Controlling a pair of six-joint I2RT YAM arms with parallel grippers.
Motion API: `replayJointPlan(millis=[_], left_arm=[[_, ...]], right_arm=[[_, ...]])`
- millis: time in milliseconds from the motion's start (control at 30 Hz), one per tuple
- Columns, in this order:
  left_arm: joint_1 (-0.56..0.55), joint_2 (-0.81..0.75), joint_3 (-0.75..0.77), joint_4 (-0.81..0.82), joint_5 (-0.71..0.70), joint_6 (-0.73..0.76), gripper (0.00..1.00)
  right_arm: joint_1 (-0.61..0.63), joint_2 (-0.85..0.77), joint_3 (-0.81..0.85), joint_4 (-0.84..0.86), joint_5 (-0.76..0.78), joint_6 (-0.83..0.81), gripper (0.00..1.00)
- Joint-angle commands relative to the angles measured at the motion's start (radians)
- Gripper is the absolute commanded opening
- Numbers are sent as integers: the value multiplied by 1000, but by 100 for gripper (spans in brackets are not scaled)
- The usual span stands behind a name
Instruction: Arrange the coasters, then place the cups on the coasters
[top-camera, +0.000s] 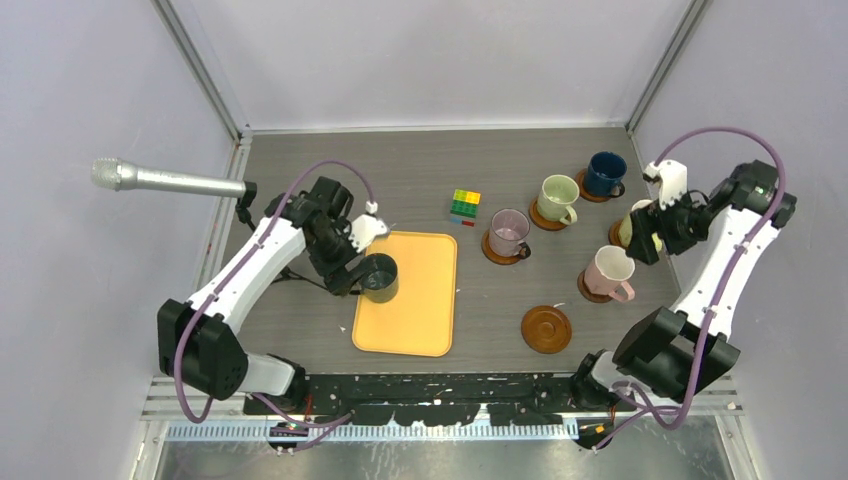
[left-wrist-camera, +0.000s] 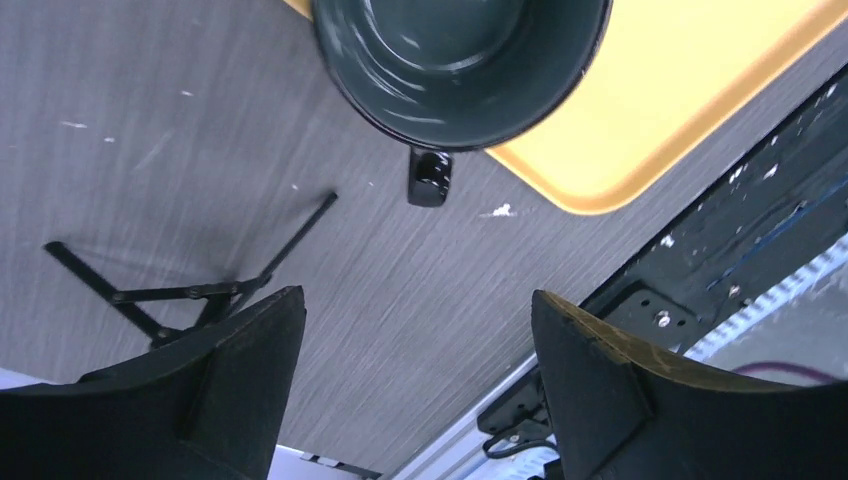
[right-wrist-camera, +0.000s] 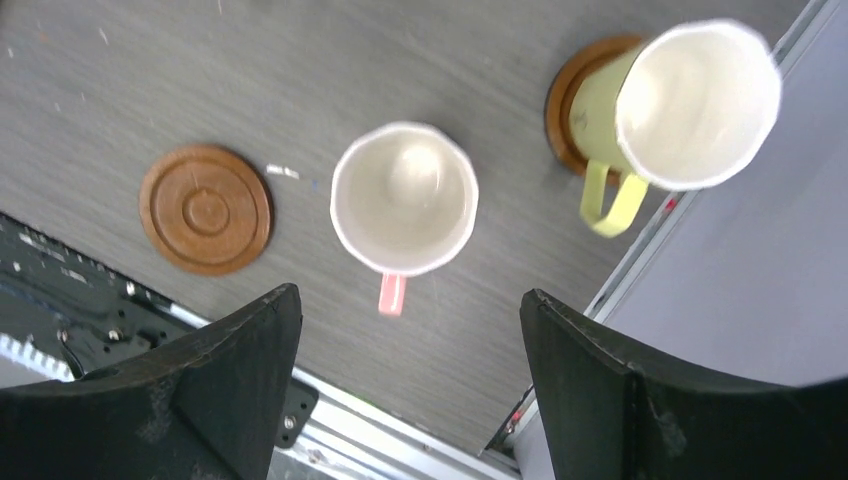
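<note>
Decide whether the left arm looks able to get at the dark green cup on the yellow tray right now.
Probably yes. The open left gripper sits just short of the dark green cup at the tray's edge, with only bare table between them and the cup's handle facing it.

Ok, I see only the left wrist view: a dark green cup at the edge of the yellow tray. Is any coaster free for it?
Observer: Yes, one bare coaster lies to the right of the tray, near the front edge of the table.
Operator: And where are the other cups?
Observer: Five stand on coasters further right: the mauve cup, the light green cup, the navy cup, the pale yellow cup and the pink cup.
Operator: Is the right gripper busy?
Observer: No, the right gripper is open and holds nothing.
</note>
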Motion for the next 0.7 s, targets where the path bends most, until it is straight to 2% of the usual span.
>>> replayJointPlan(millis=[0,100,300,433,567,667], left_arm=[[0,-10,-66,19,3,170,83],[0,7,-97,64,27,188,81],[-1,20,-172,164,102,212,67],[-25,23,-212,230,159,177,57],[-94,20,-248,303,152,92,41],[-159,21,-248,349,148,11,36]], right_arm=[[98,-2,110,108,-23,291,85],[168,29,195,146,-19,424,85],[229,71,298,203,-35,604,85],[240,65,295,232,-28,635,85],[240,53,285,233,-20,646,85],[241,36,276,232,-14,656,85]])
